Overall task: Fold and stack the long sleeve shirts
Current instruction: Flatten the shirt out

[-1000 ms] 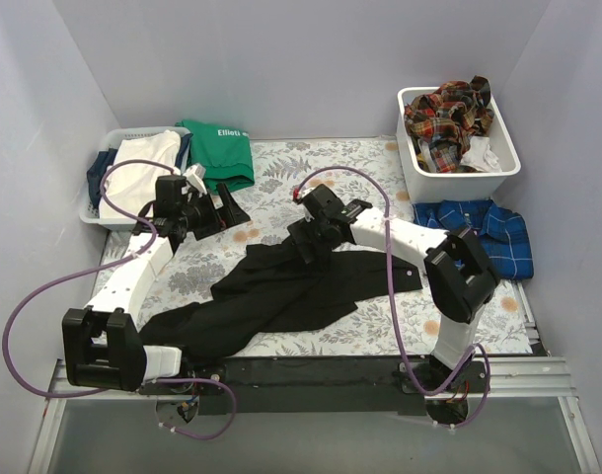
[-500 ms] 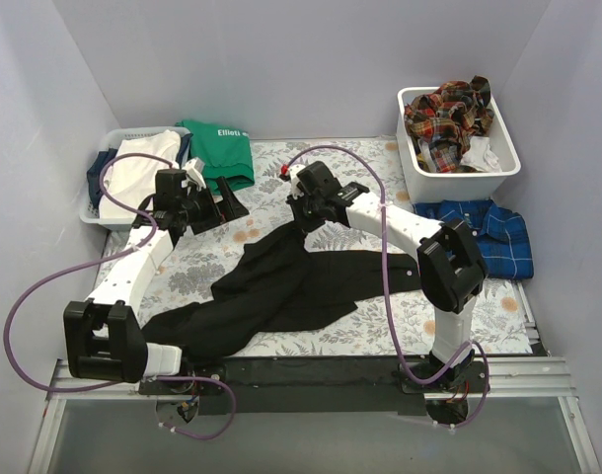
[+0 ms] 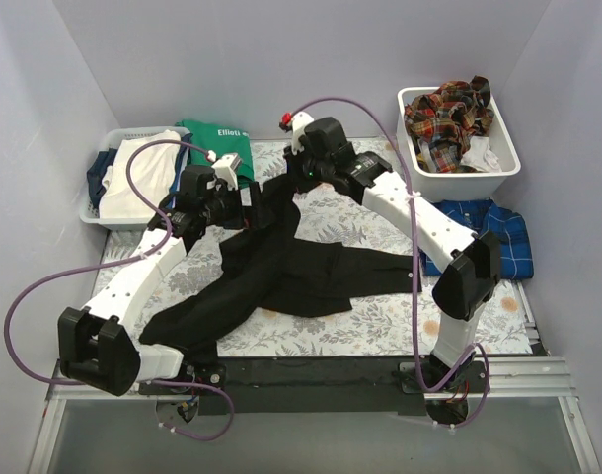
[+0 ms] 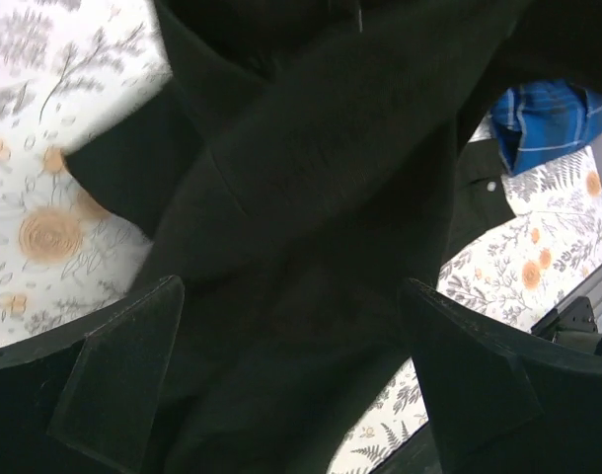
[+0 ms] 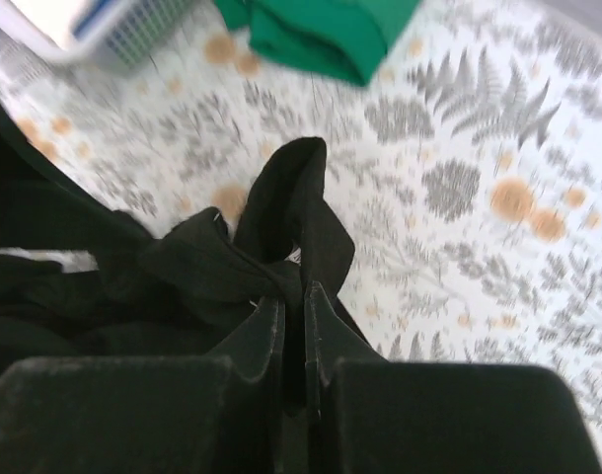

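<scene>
Black shirt raised for spreading
A fold is clamped in the right end effector; the left end effector, spread open, probably needs closing on it

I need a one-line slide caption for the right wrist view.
Right end effector pinching a bunched fold of the large black cloth shirt above the floral-printed table cover.

Top view: soft, even light from above; sharp; weak shadows beneath arms. Black shirt a flat dark mass, folds barely readable. Left wrist: dim, shirt crowds lens; fingers at 7 and 5 o'clock soft. Right wrist: bright, motion-smeared, basket at 11 o'clock worst.
</scene>
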Robot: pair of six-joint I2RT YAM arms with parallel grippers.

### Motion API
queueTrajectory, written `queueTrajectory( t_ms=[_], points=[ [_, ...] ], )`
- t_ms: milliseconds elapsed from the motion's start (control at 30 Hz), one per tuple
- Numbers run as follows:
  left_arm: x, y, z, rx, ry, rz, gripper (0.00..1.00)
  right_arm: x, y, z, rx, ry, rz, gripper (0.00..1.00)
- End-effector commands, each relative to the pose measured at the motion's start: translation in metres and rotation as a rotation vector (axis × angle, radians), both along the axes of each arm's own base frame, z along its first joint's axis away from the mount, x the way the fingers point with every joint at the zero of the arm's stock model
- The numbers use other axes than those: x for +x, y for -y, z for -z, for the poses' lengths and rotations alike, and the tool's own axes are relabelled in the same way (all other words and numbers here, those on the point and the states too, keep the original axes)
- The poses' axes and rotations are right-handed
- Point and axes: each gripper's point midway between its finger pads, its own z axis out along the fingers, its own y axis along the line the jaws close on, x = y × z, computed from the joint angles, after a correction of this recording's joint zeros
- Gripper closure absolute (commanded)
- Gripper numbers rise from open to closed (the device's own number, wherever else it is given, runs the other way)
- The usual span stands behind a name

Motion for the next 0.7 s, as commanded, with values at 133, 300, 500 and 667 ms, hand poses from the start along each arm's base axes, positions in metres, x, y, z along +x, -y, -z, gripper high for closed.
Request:
queueTrajectory(
  t_ms=[133,300,500,667],
  points=[
    [-0.012,0.029,-0.062,-0.013,0.241,0.105,0.11,-0.007,-0.003,-0.088,0.144,0.104,-0.047,0.99],
    [0.006,0.02,-0.058,0.034,0.266,0.012,0.22,-0.022,-0.01,-0.1,0.184,0.096,-0.122,0.99],
    [0.043,-0.013,-0.069,0.163,0.338,-0.222,0.28,-0.046,-0.008,-0.121,0.235,0.104,-0.213,0.99],
    [0.041,0.012,-0.071,0.091,0.339,-0.103,0.58,-0.06,-0.008,-0.127,0.256,0.095,-0.263,0.99]
  ],
)
